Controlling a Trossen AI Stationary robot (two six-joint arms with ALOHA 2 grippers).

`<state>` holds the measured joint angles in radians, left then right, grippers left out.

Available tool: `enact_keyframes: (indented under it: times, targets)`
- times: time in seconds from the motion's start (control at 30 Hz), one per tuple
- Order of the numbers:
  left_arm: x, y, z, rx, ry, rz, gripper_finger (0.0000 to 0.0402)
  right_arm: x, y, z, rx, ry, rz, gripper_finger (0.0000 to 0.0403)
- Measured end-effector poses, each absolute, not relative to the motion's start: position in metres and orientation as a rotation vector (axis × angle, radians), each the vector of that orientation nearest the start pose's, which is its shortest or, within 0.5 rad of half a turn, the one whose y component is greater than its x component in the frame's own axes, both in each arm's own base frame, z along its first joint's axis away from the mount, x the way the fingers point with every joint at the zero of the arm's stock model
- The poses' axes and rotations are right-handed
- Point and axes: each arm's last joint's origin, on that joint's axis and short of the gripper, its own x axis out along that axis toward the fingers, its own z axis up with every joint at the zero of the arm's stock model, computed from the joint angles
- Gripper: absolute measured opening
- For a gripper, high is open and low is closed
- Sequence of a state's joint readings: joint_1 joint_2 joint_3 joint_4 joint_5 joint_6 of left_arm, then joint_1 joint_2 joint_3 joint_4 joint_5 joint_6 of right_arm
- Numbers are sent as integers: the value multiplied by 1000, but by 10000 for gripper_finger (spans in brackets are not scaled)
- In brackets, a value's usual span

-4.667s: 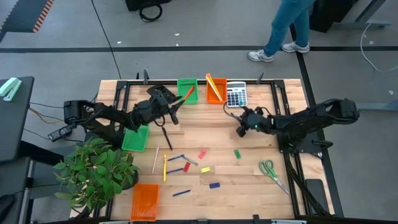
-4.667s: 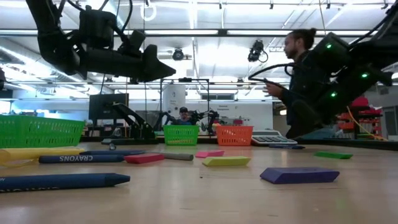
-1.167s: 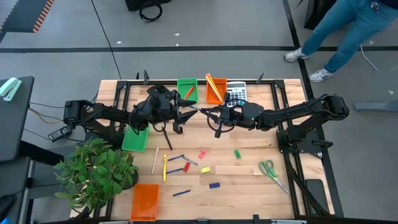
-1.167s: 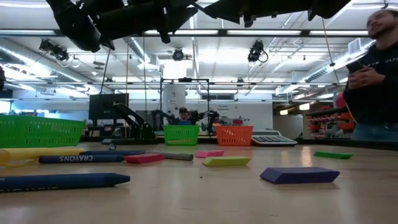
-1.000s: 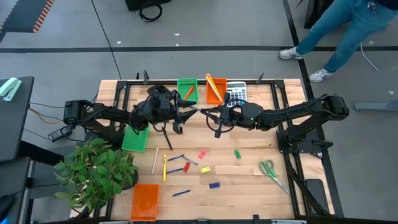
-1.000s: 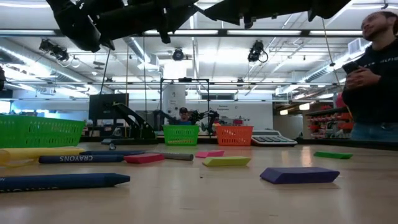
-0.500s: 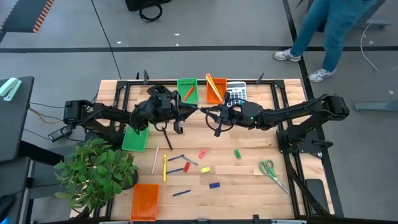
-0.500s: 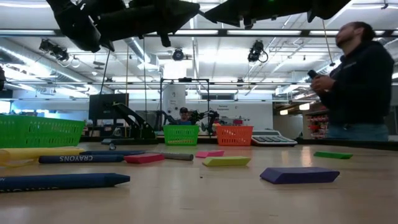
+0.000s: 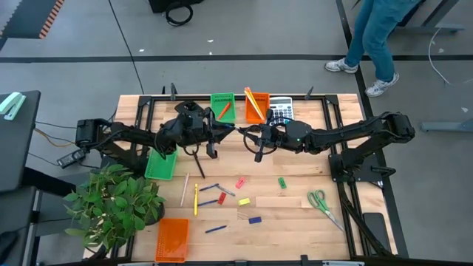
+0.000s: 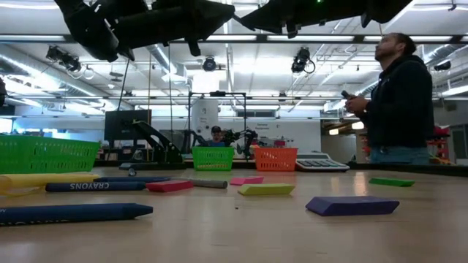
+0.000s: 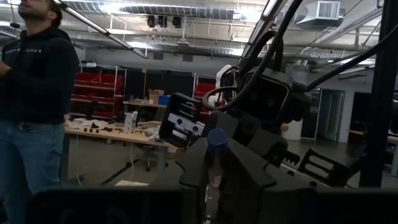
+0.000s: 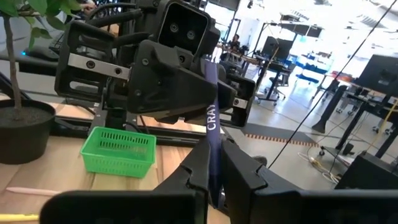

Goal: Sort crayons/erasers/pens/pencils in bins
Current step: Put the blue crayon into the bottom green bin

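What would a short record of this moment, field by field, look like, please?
left gripper: shut on one end of the blue crayon, in the air above the table's far half
right gripper: shut on the same crayon's other end, facing the left gripper
far green bin: holds an orange-red crayon
far orange bin: holds a yellow pencil
loose pink eraser: on the table, untouched
person: standing beyond the table
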<state>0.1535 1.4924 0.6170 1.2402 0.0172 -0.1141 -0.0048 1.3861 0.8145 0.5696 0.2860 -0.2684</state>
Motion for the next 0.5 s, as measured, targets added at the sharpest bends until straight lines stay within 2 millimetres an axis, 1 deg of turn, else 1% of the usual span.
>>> enact_keyframes:
  times: [0.1, 0.3, 0.4, 0.5]
  targets:
    - [290, 44, 251, -80, -365, 113, 34, 306, -12, 279, -243, 53, -284, 53]
    - [289, 45, 251, -87, -365, 114, 34, 306, -14, 278, -228, 60, -294, 103]
    - [290, 45, 249, -89, -346, 120, 36, 306, -14, 278, -222, 61, -294, 117]
    - [292, 46, 243, -96, -278, 144, 42, 305, -14, 276, -220, 96, -293, 126]
